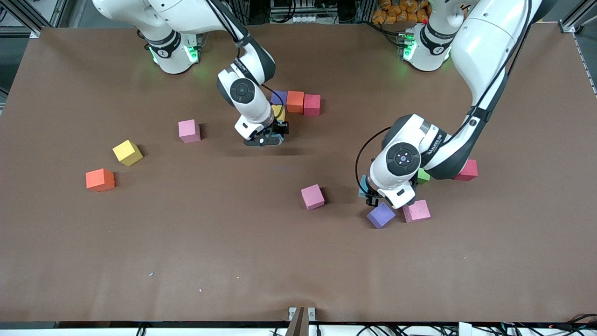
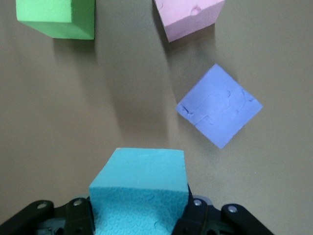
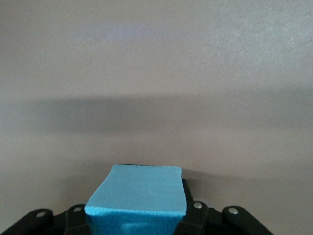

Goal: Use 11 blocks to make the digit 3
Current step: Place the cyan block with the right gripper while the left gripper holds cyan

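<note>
**Both arms carry a light blue cube; the figure has barely begun**

The right end effector (image 1: 267, 138) hangs over bare tabletop (image 1: 298, 261) just in front of the started figure, clamped on a light blue cube (image 3: 137, 200) at the bottom of its wrist view. The left end effector (image 1: 373, 198) is clamped on the second blue cube (image 2: 139, 193), well above the scattered group at the left arm's end of the tabletop.

The digit so far is a short row near the arm bases: purple cube (image 1: 279, 97), orange cube (image 1: 295, 101) and red cube (image 1: 312, 104) abutting, with a yellow cube (image 1: 278, 112) tucked just under the purple one, partly hidden by the right wrist.

Still loose: a pink cube (image 1: 189, 130), a yellow one (image 1: 127, 152) and an orange-red one (image 1: 100, 179) toward the right arm's end; a pink cube (image 1: 312, 196) in the middle; a purple cube (image 1: 381, 215), a pink cube (image 1: 416, 210), a green cube (image 1: 423, 176) and a reddish-pink cube (image 1: 468, 170) near the left end effector.

My judgement of the step: the right arm should place first, setting its cube square to the yellow one, faces parallel, lowered flat and then released without dragging. Foam grips and shoves neighbours easily, so come straight down beside the row, not sliding in. The left arm would do best to stay clear of the purple and pink cubes under it, and wait its turn so the wrists do not crowd over the figure. The green cube stays out.
</note>
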`<state>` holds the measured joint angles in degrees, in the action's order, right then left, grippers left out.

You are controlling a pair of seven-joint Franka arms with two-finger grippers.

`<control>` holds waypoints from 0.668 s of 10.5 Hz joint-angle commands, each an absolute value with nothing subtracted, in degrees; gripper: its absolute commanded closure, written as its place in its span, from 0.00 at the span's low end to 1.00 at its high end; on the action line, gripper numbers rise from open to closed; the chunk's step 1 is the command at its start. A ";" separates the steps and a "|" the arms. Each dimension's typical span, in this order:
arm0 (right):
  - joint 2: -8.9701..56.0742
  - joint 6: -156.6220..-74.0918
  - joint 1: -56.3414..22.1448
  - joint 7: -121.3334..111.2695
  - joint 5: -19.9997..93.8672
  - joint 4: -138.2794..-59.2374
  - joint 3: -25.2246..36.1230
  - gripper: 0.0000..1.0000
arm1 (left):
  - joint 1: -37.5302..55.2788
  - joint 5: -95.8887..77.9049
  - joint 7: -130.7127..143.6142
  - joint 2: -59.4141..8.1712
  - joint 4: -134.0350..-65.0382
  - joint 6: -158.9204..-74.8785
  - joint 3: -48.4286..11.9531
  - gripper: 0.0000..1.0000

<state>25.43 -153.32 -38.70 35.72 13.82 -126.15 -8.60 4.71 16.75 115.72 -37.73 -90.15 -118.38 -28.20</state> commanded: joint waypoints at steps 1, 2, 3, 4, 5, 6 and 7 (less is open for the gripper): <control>23.03 -153.28 -38.76 36.39 15.21 -129.02 -9.05 1.00 | 5.80 16.61 117.59 -38.06 -89.74 -118.48 -28.21 1.00; 23.03 -153.37 -38.76 36.39 15.21 -129.28 -9.05 1.00 | 5.97 16.61 117.60 -38.14 -89.74 -118.48 -28.21 1.00; 23.03 -153.37 -38.76 36.39 15.21 -129.20 -9.05 1.00 | 6.59 16.61 117.68 -38.23 -89.65 -118.48 -28.21 1.00; 23.03 -153.37 -38.76 36.47 15.21 -129.20 -9.05 1.00 | 6.68 16.52 117.77 -38.32 -89.65 -118.48 -28.21 1.00; 23.11 -153.37 -38.67 36.47 15.21 -129.20 -9.05 1.00 | 7.03 16.52 118.03 -38.41 -89.65 -118.48 -28.21 1.00; 23.12 -153.37 -38.67 36.56 15.21 -129.11 -9.05 1.00 | 7.03 16.52 118.04 -38.67 -89.65 -118.48 -28.21 1.00; 23.20 -153.28 -38.67 37.61 15.21 -129.02 -9.05 0.86 | 7.47 16.52 118.12 -38.67 -89.65 -118.48 -28.21 1.00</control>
<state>24.81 -153.32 -38.70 36.03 14.36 -127.16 -8.73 6.77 16.75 117.11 -38.26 -90.15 -118.38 -28.29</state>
